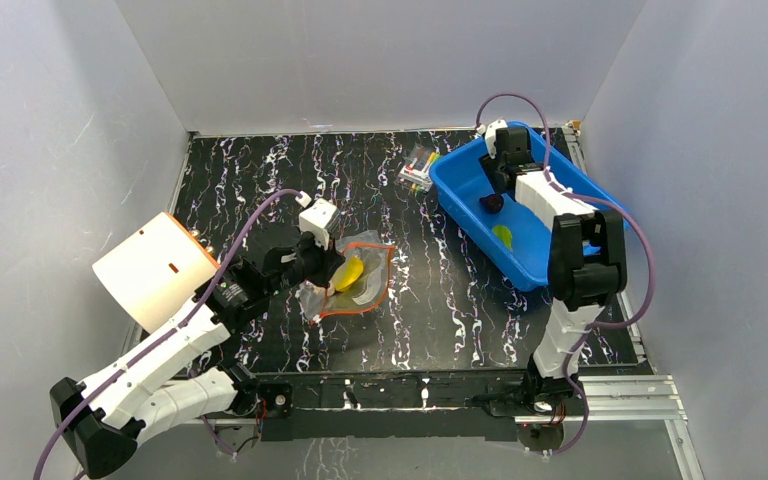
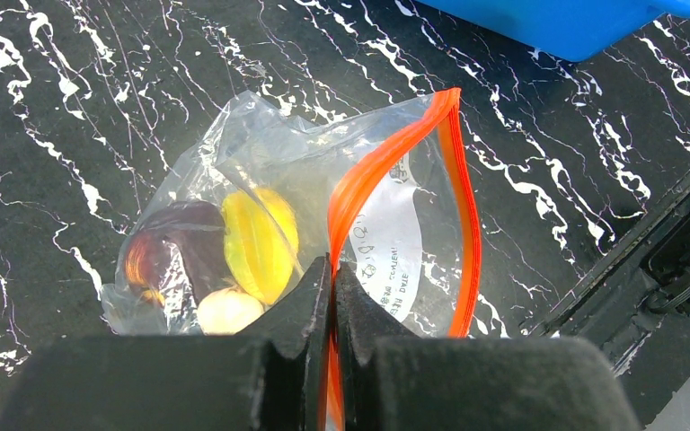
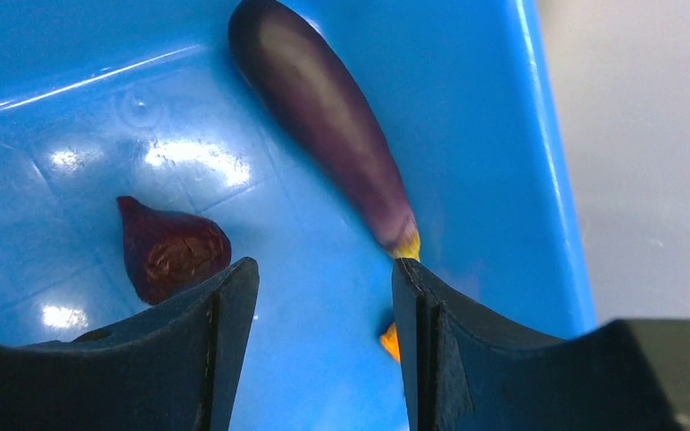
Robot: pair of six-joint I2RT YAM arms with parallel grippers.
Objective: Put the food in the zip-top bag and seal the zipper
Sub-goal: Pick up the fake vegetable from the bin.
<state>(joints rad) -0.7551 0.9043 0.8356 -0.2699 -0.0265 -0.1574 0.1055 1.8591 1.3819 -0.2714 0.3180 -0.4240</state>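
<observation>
The clear zip-top bag lies on the black marbled table, mouth open. In the left wrist view the bag holds a yellow piece, a dark purple piece and a beige piece. My left gripper is shut on the red-orange zipper edge. My right gripper is open above the floor of the blue bin, near a purple eggplant and a dark red-brown piece. An orange piece peeks beside the right finger.
A small clear packet of colourful sticks lies left of the bin. A white and orange flat rectangular thing stands at the left. A yellow-green piece lies in the bin. Grey walls surround the table.
</observation>
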